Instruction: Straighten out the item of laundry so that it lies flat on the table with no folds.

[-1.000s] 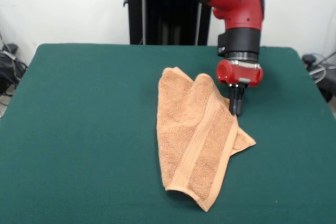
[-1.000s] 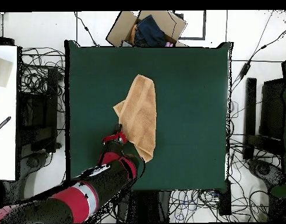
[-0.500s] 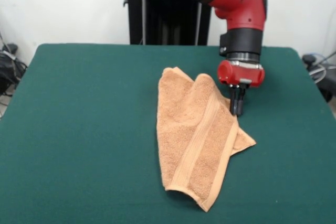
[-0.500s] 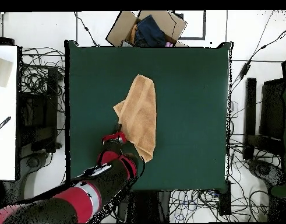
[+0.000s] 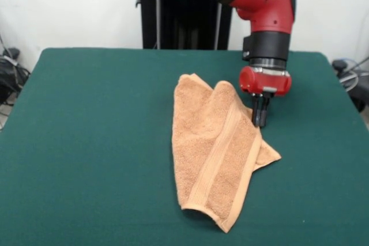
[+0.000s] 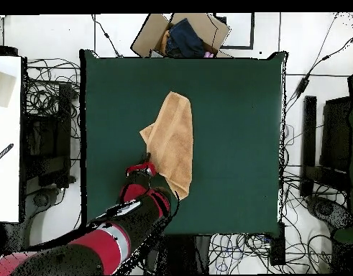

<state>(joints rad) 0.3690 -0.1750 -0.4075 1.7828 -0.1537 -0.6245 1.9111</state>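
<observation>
The towel (image 5: 216, 154) is found near the middle of the table (image 5: 86, 142), folded over on itself, so it is not flat yet. The gripper (image 5: 259, 120) is held low at the towel's edge, on the side by the poking-out corner. Its two thin fingers (image 5: 255, 113) are seen close together, with nothing caught between them. If only the top layer is pinched, or the edge is missed, the fold could be dragged along and more wrinkles made.
</observation>
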